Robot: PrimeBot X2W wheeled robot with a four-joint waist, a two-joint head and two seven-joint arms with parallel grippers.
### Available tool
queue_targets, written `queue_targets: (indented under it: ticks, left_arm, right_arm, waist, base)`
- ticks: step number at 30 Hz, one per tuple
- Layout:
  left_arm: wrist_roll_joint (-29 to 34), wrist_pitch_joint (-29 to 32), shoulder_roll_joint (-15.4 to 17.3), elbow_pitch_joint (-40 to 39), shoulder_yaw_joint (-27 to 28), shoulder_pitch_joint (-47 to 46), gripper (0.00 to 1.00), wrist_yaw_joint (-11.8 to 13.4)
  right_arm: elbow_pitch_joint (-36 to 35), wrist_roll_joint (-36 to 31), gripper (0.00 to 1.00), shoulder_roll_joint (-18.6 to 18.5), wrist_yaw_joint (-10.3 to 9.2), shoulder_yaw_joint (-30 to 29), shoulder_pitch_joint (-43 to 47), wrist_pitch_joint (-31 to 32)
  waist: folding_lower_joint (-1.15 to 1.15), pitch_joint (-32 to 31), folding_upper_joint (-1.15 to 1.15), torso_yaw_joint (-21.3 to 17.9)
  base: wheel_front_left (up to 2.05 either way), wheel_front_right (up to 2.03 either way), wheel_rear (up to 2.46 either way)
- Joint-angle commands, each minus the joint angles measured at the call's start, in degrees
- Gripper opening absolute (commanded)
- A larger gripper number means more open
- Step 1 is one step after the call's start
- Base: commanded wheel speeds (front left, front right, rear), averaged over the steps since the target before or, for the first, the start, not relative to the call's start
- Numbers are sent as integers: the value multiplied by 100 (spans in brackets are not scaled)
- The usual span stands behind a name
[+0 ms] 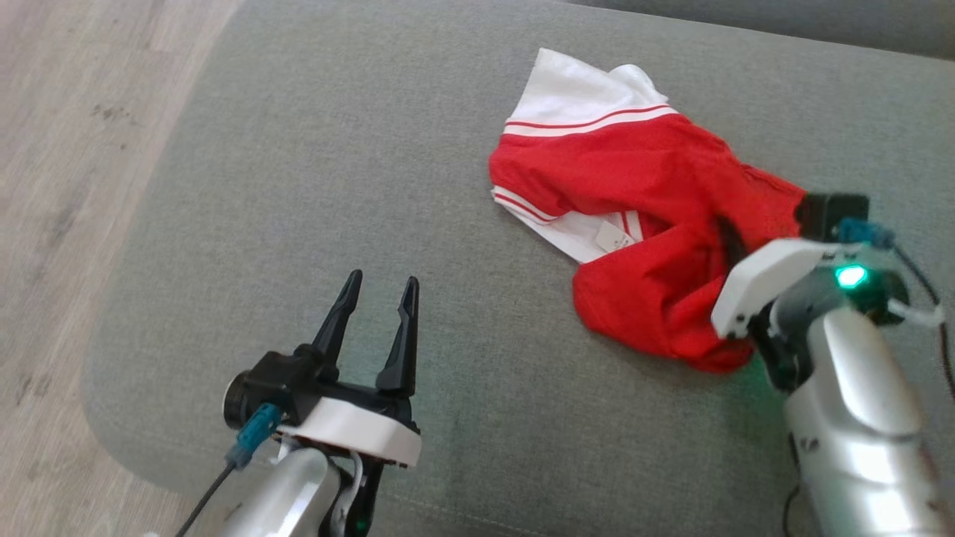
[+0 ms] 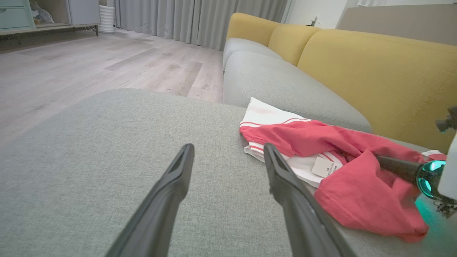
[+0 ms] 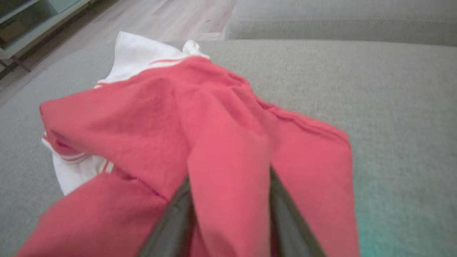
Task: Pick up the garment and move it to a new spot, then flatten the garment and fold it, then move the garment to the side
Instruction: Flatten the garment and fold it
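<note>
Nearest the camera: left gripper (image 1: 383,278), low left in the head view, fingers spread wide, nothing between them, hovering over bare cushion. The right forearm (image 1: 850,403) is low right, with a green light (image 1: 850,276) lit at the wrist.

Surroundings:
- The grey seat cushion (image 1: 336,149) is big and carries everything.
- Pale wood floor (image 1: 67,149) lies off its left edge.
- In the left wrist view there are yellow backrests (image 2: 375,71) behind a second grey seat, grey curtains (image 2: 196,18) at the far wall and a low cabinet (image 2: 21,14) in the top left corner.
- Nothing lies between the left gripper and the cloth, just open cushion.
- The right wrist housing covers the garment's near right edge in the head view.

The garment (image 1: 634,171) is red with white panels and red stripes. It lies crumpled on the cushion, right of centre and well apart from the left gripper.
- Its long axis runs diagonally, with the white end far and toward the middle, pointing away from the robot, and the red bulk near and to the right.
- It is not flat: the red layer is folded over the white.
- A small white label (image 1: 613,237) shows at the fold; its print is too small to read.

The right gripper (image 3: 228,175) has its fingers pressed on either side of a raised ridge of red cloth, gripping the garment at its near right end. The fingertips are buried under fabric.
</note>
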Motion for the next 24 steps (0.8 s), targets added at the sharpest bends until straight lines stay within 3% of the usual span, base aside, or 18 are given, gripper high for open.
queue_targets:
  ticks: [1,8,15,21,24]
  left_arm:
    - [71,-54,29,-105,290,-251,100,-50]
    - [160,-54,-79,17,401,-193,100,-141]
    - [199,-54,-184,79,560,34,100,-184]
    - [174,-55,-126,8,693,315,100,-166]
    - [147,-55,-64,-66,764,448,100,-112]
  right_arm:
    - [-136,-29,0,-46,39,119,-378,-154]
    - [48,-94,0,-193,39,105,-1109,-679]
    - [116,-202,0,-453,39,379,-2223,-1579]
    - [71,-628,0,-508,39,1014,-2646,-2328]
    - [169,-785,0,-449,39,1768,-2360,-2364]
  waist:
    - [-1,-21,0,30]
    - [-1,-226,0,89]
    - [-1,-661,0,170]
    - [-1,-1034,0,140]
    - [-1,-1140,0,77]
  base:
    - [0,0,0]
    - [0,0,0]
    - [0,0,0]
    - [0,0,0]
    - [0,0,0]
